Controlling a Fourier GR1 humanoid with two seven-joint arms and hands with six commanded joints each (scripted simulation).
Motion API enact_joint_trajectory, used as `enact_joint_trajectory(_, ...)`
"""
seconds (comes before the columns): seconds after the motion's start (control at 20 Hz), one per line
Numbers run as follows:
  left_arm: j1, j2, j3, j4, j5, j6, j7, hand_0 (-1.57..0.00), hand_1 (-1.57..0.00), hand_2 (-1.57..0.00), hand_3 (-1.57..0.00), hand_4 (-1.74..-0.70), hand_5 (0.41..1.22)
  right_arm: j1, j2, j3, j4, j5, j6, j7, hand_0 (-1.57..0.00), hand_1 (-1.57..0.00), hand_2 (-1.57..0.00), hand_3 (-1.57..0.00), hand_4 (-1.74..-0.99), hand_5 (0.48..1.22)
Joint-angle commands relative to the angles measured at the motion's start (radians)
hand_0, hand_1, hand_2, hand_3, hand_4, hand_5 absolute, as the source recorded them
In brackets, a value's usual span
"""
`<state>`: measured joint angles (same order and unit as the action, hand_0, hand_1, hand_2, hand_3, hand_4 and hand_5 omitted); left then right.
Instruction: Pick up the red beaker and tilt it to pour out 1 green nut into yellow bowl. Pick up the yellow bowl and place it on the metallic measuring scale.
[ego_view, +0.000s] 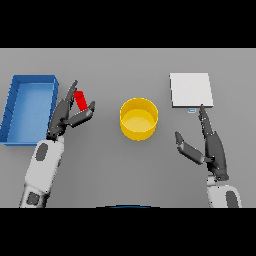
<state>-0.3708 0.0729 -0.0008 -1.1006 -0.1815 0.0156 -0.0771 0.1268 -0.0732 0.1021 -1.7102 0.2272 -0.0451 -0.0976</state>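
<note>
The red beaker (80, 100) stands on the table at the left, partly hidden behind my left hand (64, 113). That hand reaches up to it with straight fingers on its left side and the thumb on its right, not closed round it. The yellow bowl (138, 118) sits mid-table; I cannot see a nut in it. The metallic scale (191, 90) lies flat at the far right. My right hand (210, 144) hovers open below the scale, fingers pointing toward it, thumb spread left.
A blue tray (29, 107) sits at the far left, right beside my left hand.
</note>
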Motion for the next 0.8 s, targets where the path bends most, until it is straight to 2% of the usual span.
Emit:
enact_joint_trajectory(0.0, -0.021, -0.001, 0.008, 0.030, 0.003, 0.000, -0.001, 0.00, 0.00, 0.00, 0.00, -1.30, 0.690, 0.009, 0.003, 0.009, -0.013, 0.009, -0.001, -0.007, 0.00, 0.00, 0.00, 0.00, -1.271, 0.646)
enact_joint_trajectory(0.1, -0.038, -0.002, 0.016, 0.062, 0.003, 0.003, -0.024, 0.00, 0.00, 0.00, 0.00, -1.29, 0.684, 0.020, 0.004, 0.012, -0.019, 0.005, 0.005, -0.007, 0.00, 0.00, 0.00, 0.00, -1.269, 0.643)
enact_joint_trajectory(0.3, -0.101, 0.001, 0.040, 0.132, 0.014, 0.000, -0.021, 0.00, 0.00, 0.00, 0.00, -1.30, 0.686, 0.015, 0.001, -0.004, -0.008, -0.015, 0.006, 0.011, 0.00, 0.00, 0.00, 0.00, -1.268, 0.639)
enact_joint_trajectory(0.4, -0.110, -0.005, 0.046, 0.156, 0.023, -0.010, -0.060, 0.00, 0.00, 0.00, 0.00, -1.32, 0.692, 0.014, 0.001, -0.001, -0.007, -0.004, 0.001, 0.000, 0.00, 0.00, 0.00, 0.00, -1.264, 0.640)
enact_joint_trajectory(0.55, -0.140, -0.019, 0.065, 0.207, 0.034, -0.001, -0.092, 0.00, 0.00, 0.00, 0.00, -1.35, 0.704, -0.011, 0.001, -0.005, -0.006, 0.001, -0.008, 0.021, 0.00, 0.00, 0.00, 0.00, -1.261, 0.641)
enact_joint_trajectory(0.6, -0.140, -0.024, 0.076, 0.211, 0.044, 0.006, -0.111, 0.00, -0.03, -0.07, -0.03, -1.38, 0.724, 0.001, 0.006, 0.002, -0.008, 0.006, -0.009, 0.012, 0.00, 0.00, 0.00, 0.00, -1.259, 0.642)
enact_joint_trajectory(0.65, -0.154, -0.031, 0.088, 0.232, 0.054, 0.010, -0.116, -0.12, -0.15, -0.18, -0.12, -1.41, 0.750, 0.000, 0.004, 0.001, -0.002, 0.006, -0.007, 0.012, 0.00, 0.00, 0.00, 0.00, -1.260, 0.642)
enact_joint_trajectory(0.7, -0.163, -0.034, 0.102, 0.244, 0.067, 0.012, -0.104, -0.29, -0.33, -0.36, -0.29, -1.45, 0.783, 0.019, -0.002, 0.003, -0.016, 0.007, -0.003, -0.009, 0.00, 0.00, 0.00, 0.00, -1.258, 0.644)
enact_joint_trajectory(0.75, -0.175, -0.041, 0.107, 0.254, 0.065, 0.029, -0.093, -0.44, -0.48, -0.52, -0.55, -1.45, 0.871, 0.006, 0.003, -0.001, 0.000, 0.005, -0.007, 0.009, 0.00, 0.00, 0.00, 0.00, -1.257, 0.645)
